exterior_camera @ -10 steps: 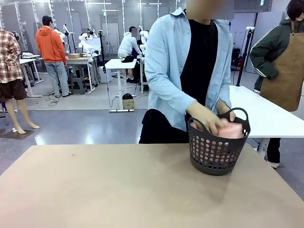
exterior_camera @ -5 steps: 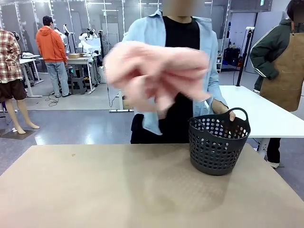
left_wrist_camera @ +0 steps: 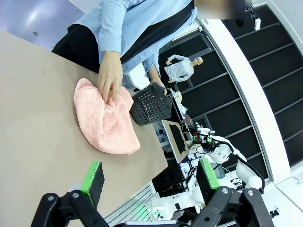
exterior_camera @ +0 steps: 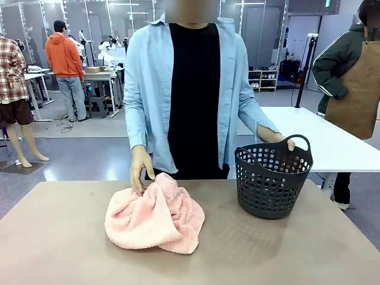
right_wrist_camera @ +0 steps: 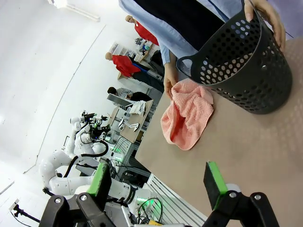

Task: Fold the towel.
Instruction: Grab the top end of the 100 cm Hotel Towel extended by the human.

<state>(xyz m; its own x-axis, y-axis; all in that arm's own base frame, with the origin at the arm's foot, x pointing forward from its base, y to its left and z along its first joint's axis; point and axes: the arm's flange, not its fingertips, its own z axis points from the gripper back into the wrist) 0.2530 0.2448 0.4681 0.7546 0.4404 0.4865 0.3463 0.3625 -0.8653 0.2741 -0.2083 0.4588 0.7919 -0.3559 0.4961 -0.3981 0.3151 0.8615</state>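
Observation:
The pink towel (exterior_camera: 155, 217) lies crumpled in a loose heap on the brown table, left of centre toward the far side. A person's hand (exterior_camera: 140, 170) rests on its far edge. In the left wrist view the towel (left_wrist_camera: 105, 119) sits well beyond my left gripper (left_wrist_camera: 151, 178), which is open and holds nothing. My right gripper (right_wrist_camera: 160, 179) is open too, held back from the towel (right_wrist_camera: 187, 113) with nothing between its green pads.
A dark perforated basket (exterior_camera: 272, 177) stands on the table right of the towel, and the person's other hand (exterior_camera: 282, 139) holds its rim. The person stands at the far edge. A white table (exterior_camera: 332, 142) is behind on the right.
The person lifted the towel out of the basket, swung it leftward through the air, and dropped it on the table. Both grippers stayed open.

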